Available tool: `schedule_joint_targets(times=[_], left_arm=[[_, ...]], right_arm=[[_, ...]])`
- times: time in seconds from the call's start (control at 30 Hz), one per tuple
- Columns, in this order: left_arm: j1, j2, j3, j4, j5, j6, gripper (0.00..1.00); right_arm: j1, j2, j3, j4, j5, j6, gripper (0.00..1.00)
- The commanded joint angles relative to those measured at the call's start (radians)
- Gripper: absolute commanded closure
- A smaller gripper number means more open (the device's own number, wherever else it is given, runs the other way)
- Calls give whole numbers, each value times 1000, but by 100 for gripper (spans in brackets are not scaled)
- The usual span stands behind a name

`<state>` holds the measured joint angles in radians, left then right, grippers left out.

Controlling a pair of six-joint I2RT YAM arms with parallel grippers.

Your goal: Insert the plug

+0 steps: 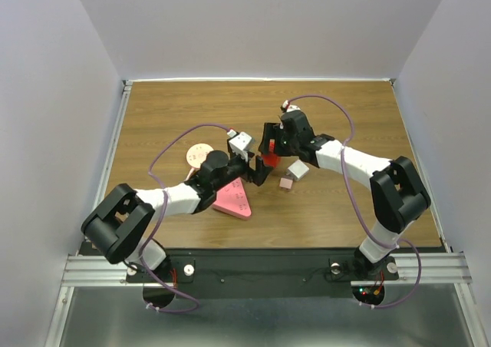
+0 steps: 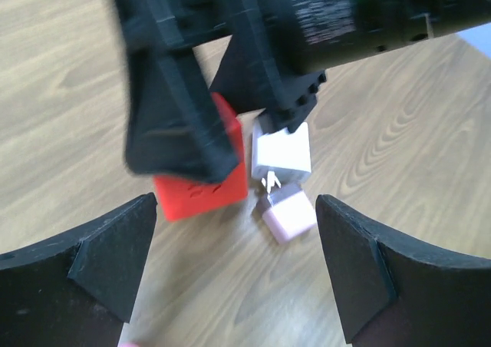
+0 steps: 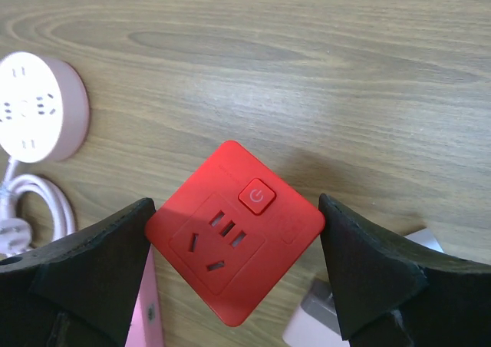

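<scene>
- The white plug (image 1: pixel 298 170) lay on the bench (image 1: pixel 192 109) about midway between its far and near edges and a little toward the right edge. A small pink block (image 1: pixel 286 183) sat just beside it on the near side.
- The plug was close to cube-shaped, with no clear long axis. Something pale like prongs showed on the face toward the pink block, but it was too small to be sure.
- Just to its left the red socket cube (image 1: pixel 268 160) was held up off the bench, slots and power button tilted toward the right wrist camera. The right end effector (image 3: pixel 234 209) pinched this cube across two opposite corners, each finger touching one.
- The left end effector (image 2: pixel 236 201) was spread wide and held nothing. It pointed toward the right edge, and its wrist view showed the plug ahead of it and slightly right of centre, beyond the socket cube.
- By my judgement the free left end effector was the one placed to take the plug. It would have to reach forward past the red cube and the right arm's fingers, which crowded that approach.
- Further left lay a triangular pink power strip (image 1: pixel 234 199) and a round socket (image 1: pixel 198 154), both apart from the plug.
</scene>
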<state>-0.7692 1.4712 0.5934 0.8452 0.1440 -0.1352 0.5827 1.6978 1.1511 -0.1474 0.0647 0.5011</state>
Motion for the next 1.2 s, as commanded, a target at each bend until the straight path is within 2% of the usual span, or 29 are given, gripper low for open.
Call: schedule_joint_targets(times=[0.0,0.2,0.43,0.73,1.17], left_arm=[[53,-64,-49,22,135,-115,4],[111,-52,-69,25,265,-87,4],[139,-37,-64,19,408,-46,4],[163,-80,-81,-9,387,-17,5],[166,-109,-57,-17,342,19,5]], right_arm=[[6,-27,-13,111,11,-79,100],[5,-61,-39,169,-60,-203,99],[5,-118,-36,174,-386,-331,100],[3,-171,-44,152,-614,-355,99],[5,-176,-8,45,-784,-368,100]])
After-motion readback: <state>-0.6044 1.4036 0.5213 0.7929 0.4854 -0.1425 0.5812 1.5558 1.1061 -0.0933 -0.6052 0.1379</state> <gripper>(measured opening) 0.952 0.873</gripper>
